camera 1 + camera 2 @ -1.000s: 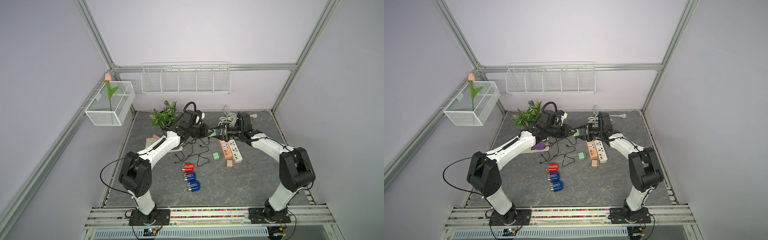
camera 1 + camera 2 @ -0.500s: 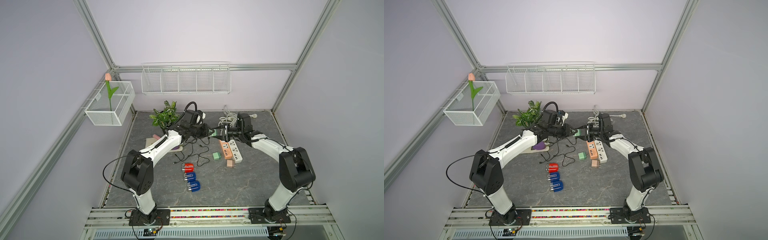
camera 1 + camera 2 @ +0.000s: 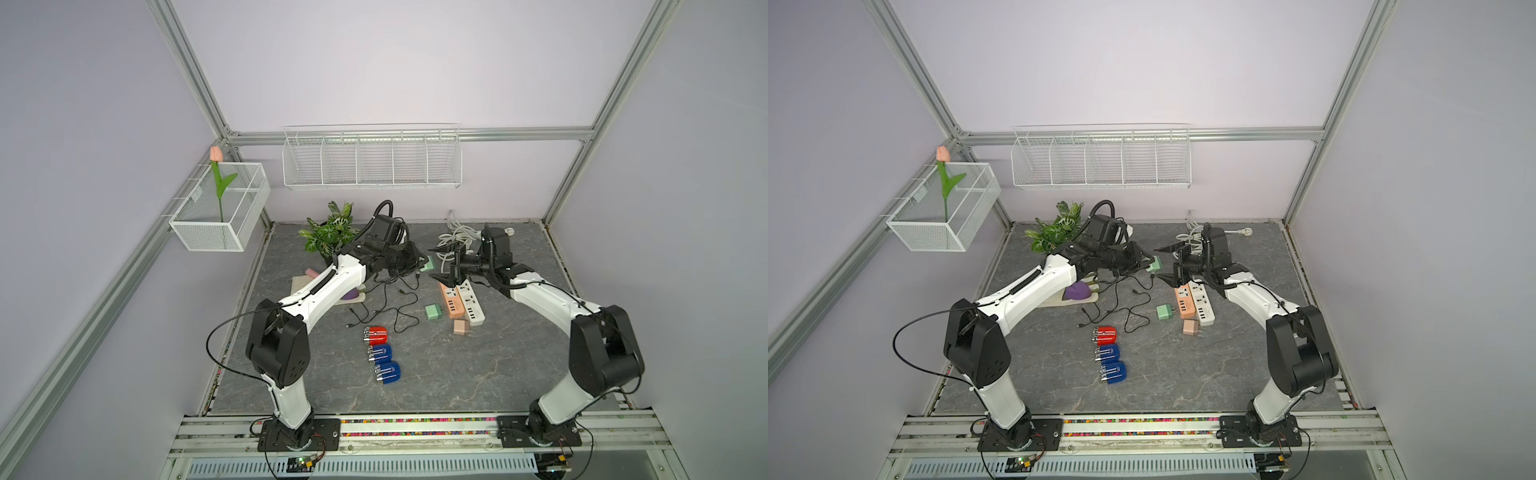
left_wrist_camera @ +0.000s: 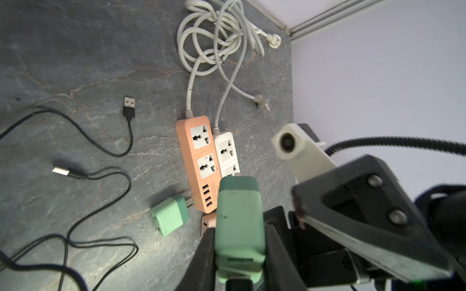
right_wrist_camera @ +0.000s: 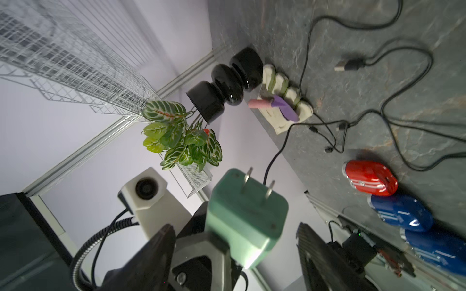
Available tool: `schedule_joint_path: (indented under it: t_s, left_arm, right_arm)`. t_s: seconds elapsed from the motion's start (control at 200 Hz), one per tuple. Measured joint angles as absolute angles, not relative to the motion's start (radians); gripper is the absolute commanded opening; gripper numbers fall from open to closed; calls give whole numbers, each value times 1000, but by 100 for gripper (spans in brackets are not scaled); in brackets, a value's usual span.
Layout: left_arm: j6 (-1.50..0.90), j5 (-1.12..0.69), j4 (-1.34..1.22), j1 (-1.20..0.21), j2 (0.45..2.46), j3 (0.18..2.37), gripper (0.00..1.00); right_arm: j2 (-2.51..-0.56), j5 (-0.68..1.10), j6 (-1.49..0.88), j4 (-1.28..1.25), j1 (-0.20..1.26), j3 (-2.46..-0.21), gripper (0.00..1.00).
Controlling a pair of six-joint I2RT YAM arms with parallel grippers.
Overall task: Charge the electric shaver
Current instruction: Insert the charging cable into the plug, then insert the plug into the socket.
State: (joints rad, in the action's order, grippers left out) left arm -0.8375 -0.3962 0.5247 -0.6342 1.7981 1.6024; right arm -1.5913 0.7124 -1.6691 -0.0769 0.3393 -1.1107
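My left gripper (image 4: 239, 234) is shut on a mint-green charger adapter (image 4: 238, 214), held above the table with a black cable (image 4: 238, 283) in its USB end. In both top views the adapter (image 3: 427, 263) (image 3: 1156, 263) hangs between the two arms. My right gripper (image 5: 234, 226) stands open, its jaws wide apart on either side of the adapter's pronged end (image 5: 247, 214) and not touching it. A red shaver (image 3: 376, 333) and two blue shavers (image 3: 380, 352) (image 3: 388, 372) lie in a row on the table nearer the front. No cable reaches them.
An orange power strip (image 4: 199, 161) and a white one (image 4: 228, 151) lie side by side below the grippers. A second green adapter (image 3: 433, 311) and a pink adapter (image 3: 460, 327) lie beside them. Loose black cables (image 3: 390, 299), coiled white cords (image 3: 455, 235) and a potted plant (image 3: 330, 232) are nearby.
My right gripper's jaws have spread wide and let go of the green adapter. The left gripper still holds it in about the same place.
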Motion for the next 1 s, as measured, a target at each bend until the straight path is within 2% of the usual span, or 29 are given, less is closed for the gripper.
schedule_joint_path:
  t_s: [0.075,0.145,0.275,0.33,0.395,0.435,0.585,0.69,0.785,1.0]
  left_arm:
    - [-882,-385,600,-633,1826,1678,0]
    - [-916,-384,675,-628,1861,1757,0]
    - [-963,-392,830,-620,1944,1906,0]
    - [-974,-395,891,-617,1980,1964,0]
    - [-981,-400,951,-615,2016,2016,0]
    - [-985,-402,982,-615,2032,2039,0]
    - [-997,-421,1067,-616,2061,2090,0]
    - [-1003,-429,1100,-616,2068,2104,0]
    - [-1004,-437,1129,-616,2071,2117,0]
    - [-1011,-443,1158,-616,2078,2122,0]
  right_arm:
    - [-1519,659,-1507,-18,333,-1106,70]
    - [-1448,582,-1290,51,342,-1108,68]
    - [-1295,353,-791,125,462,-1068,67]
    - [-1226,263,-599,91,523,-997,69]
    - [-1161,161,-399,14,570,-882,67]
    - [-1143,104,-288,-36,585,-814,72]
    - [-1208,-47,75,-210,622,-661,72]
    - [-1277,-100,245,-299,653,-655,67]
    - [-1323,-144,359,-376,683,-662,67]
    - [-1406,-187,458,-493,728,-699,67]
